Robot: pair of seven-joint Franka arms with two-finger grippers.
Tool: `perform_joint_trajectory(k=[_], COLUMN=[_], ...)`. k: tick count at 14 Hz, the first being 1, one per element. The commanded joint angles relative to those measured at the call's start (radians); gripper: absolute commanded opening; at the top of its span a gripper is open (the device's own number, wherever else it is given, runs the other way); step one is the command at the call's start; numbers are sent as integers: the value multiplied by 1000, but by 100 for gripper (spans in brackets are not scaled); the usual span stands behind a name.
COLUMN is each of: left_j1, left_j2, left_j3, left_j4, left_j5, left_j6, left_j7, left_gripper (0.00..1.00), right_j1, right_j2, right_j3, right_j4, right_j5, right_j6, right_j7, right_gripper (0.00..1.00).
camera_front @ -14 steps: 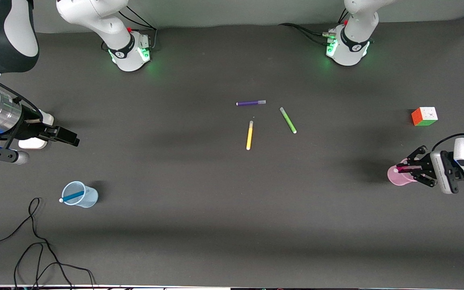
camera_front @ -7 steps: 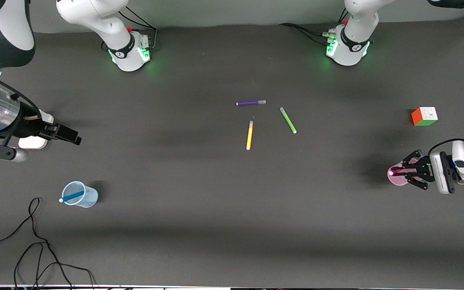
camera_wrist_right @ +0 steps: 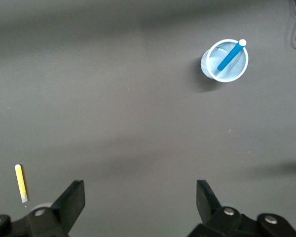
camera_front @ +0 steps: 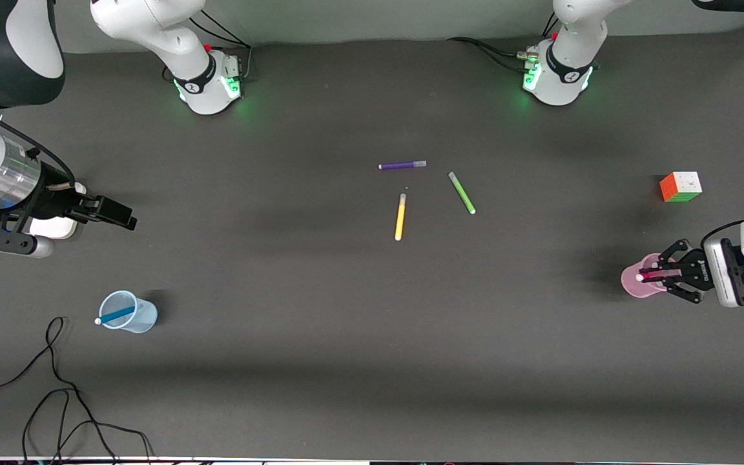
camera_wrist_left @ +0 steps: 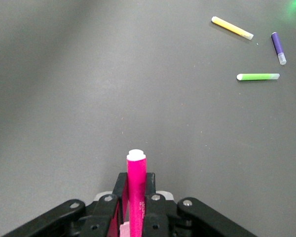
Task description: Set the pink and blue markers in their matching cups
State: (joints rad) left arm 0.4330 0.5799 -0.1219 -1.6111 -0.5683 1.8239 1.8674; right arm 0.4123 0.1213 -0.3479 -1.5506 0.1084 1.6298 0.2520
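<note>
Two cups stand on the bench. At the right arm's end, the blue pen (camera_front: 115,315) leans inside the blue cup (camera_front: 129,312). The right claw (camera_front: 112,213) hangs in the air with its fingers wide apart. At the left arm's end, the left claw (camera_front: 655,276) is clamped on the pink pen (camera_front: 651,276), over the pink cup (camera_front: 639,284)
</note>
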Motion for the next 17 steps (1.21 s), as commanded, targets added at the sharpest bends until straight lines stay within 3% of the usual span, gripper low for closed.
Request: perform_joint_trajectory(k=[1, 2, 3, 4, 6, 11, 12, 13, 17], left_j1=[4, 6, 9, 16, 18, 20, 17, 6, -71], left_j2=[18, 18, 18, 18, 18, 17, 9, -6, -128], left_j3=[-4, -4, -4, -4, -4, -4, -2, -2, -4], left_j4=[11, 11, 14, 16, 16, 19, 25, 39, 103], left_j5=[-50, -53, -54, -54, -53, -53, -51, -44, 135], left_j6=[5, 3, 0, -1, -6, -11, -11, -12, -40], left_j7=[67, 68, 67, 67, 67, 58, 43, -18, -580], left_gripper=[0, 0, 20, 32, 41, 42, 31, 19, 29], right_j1=[10, 10, 10, 10, 11, 10, 10, 10, 8], right_j2=[-22, -22, -22, -20, -19, -9, -9, -8, -5], right_j3=[-3, -2, -2, -3, -2, -2, -2, -2, -2], right_j4=[-2, -2, 0, 0, 0, 6, 6, 6, 7], right_j5=[-35, -35, -35, -35, -35, -35, -33, -35, -30], right_j6=[-15, -15, -15, -15, -15, -13, -13, -13, -11], right_j7=[-45, -46, -52, -60, -59, -49, -54, -54, -54], right_gripper=[100, 100, 100, 100, 100, 100, 100, 100, 100])
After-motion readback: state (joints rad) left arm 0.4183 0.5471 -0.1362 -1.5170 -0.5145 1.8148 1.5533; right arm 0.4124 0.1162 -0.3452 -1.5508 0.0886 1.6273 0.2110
